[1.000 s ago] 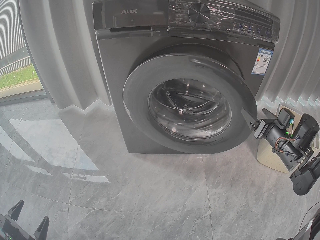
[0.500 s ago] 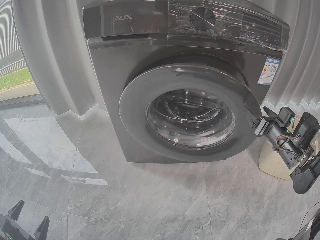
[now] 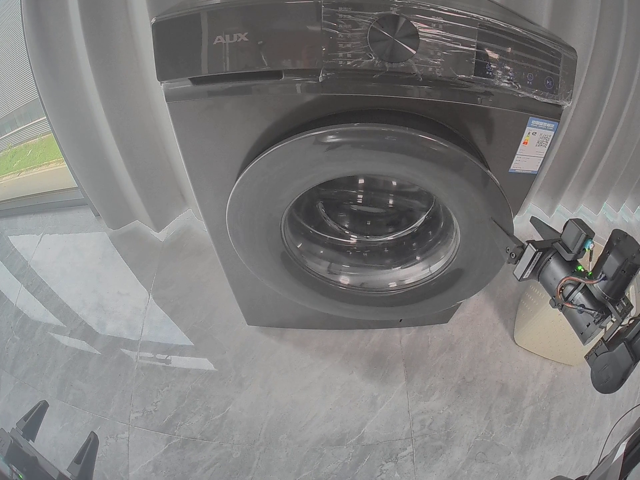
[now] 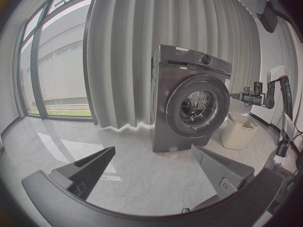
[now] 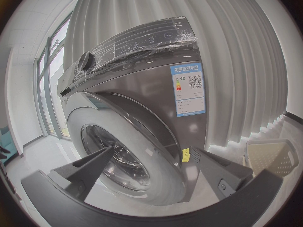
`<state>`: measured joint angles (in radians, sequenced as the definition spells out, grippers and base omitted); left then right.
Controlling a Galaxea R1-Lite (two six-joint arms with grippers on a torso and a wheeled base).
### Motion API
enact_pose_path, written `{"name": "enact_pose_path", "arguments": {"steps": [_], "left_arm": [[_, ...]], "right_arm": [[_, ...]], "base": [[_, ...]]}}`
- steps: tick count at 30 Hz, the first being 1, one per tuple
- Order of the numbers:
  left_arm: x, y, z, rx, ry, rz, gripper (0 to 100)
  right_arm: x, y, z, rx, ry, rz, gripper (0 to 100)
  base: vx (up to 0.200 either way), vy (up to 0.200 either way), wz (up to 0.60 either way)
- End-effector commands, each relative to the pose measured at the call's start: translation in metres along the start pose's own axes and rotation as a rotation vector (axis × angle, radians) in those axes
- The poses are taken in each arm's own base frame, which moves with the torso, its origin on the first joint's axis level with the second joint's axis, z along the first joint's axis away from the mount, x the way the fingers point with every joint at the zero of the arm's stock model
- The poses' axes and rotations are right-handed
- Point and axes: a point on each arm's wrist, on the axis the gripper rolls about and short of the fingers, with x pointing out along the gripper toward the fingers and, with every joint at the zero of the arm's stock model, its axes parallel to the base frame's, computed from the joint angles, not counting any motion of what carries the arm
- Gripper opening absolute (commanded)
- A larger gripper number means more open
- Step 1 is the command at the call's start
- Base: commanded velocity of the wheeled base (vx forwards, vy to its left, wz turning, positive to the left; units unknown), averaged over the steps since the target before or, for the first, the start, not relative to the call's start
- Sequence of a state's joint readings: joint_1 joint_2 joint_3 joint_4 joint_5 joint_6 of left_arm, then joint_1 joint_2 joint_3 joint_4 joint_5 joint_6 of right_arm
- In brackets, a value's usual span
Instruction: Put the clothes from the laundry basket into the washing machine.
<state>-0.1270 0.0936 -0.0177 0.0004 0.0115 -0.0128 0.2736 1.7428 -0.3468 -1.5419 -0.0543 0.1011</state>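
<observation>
The right pincer (image 3: 509, 250) was spread open, one finger on either side of the right rim of the washing machine (image 3: 220, 135) door (image 3: 260, 235), which stood slightly ajar. The cream laundry basket (image 3: 541, 331) stood on the floor just right of the machine. The left pincer (image 3: 57, 435) hung low and open, well apart.

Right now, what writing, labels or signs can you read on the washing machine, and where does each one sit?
Brand word in pale letters on the washing machine's dark top panel: left unquoted.
Blue-topped sticker with a square code, beside the door: print too small to read.
Markings around the dial, under plastic film: blurred.
</observation>
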Motion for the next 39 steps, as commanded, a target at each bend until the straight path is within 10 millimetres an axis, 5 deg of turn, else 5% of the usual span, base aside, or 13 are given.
{"name": "enact_pose_path", "arguments": {"steps": [1,9,31,39], "left_arm": [[0.001,0.000,-0.005,-0.002,0.019,0.001,100],[0.001,0.000,-0.005,-0.002,0.019,0.001,100],[0.001,0.000,-0.005,-0.002,0.019,0.001,100],[0.001,0.000,-0.005,-0.002,0.019,0.001,100]], "right_arm": [[-0.013,0.001,0.002,-0.035,0.008,0.015,100],[-0.045,0.011,-0.012,-0.090,0.115,0.203,100],[-0.016,0.027,-0.012,-0.014,0.069,0.143,100],[-0.025,0.025,-0.011,-0.020,0.079,0.145,100]], "base": [[0.000,0.000,0.00],[0.000,0.000,0.00],[0.091,0.000,0.00],[0.000,0.000,0.00]]}}
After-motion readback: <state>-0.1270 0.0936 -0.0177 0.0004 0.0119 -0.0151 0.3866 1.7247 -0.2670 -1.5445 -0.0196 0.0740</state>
